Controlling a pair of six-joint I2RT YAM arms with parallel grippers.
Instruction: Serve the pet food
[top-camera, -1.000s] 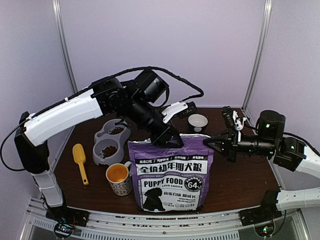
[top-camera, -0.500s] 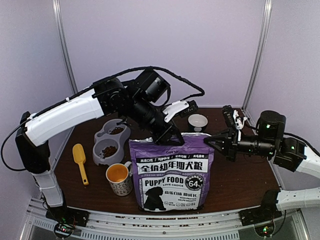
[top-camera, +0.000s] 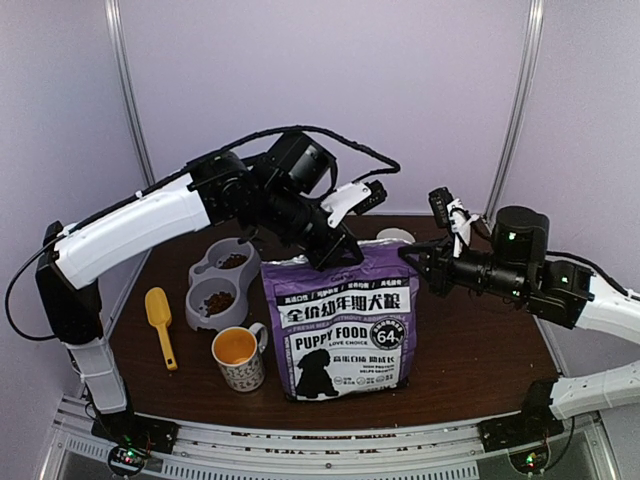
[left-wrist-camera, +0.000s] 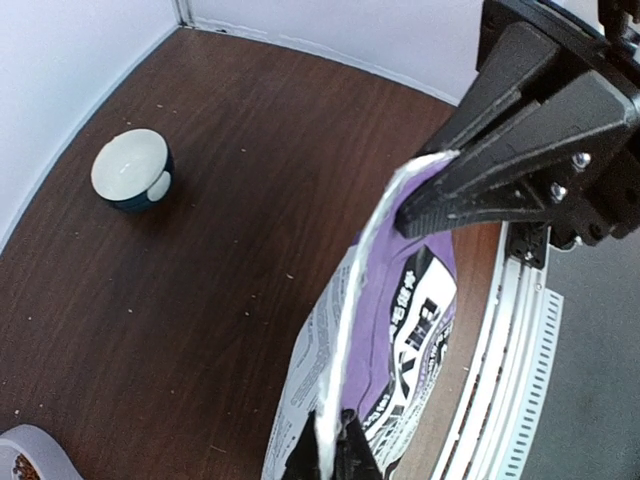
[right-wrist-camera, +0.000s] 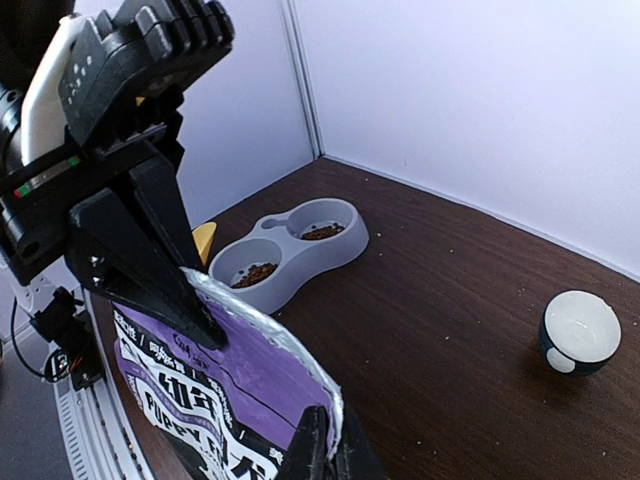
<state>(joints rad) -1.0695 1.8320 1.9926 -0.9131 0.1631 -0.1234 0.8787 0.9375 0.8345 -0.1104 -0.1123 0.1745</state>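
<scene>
Left arm (top-camera: 140, 225): rises from its base at the near left, reaches up and across toward the middle, wrist bent downward
Left gripper (top-camera: 338, 256): fingers pressed together near the middle of the purple bag's (top-camera: 345, 330) top edge
Right arm (top-camera: 560, 290): low, stretched leftward from the right side, forearm near level
Right gripper (top-camera: 410, 253): fingers closed on the same edge's right corner, tips pointing left

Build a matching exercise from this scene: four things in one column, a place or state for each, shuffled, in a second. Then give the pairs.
1 purple bag
2 yellow scoop
3 mug
4 grey double bowl

A kibble in both wells
B top edge pinched by left gripper and right gripper
C lying flat, left of the bowl
D orange inside

Pairs: 1-B, 2-C, 3-D, 4-A
</scene>
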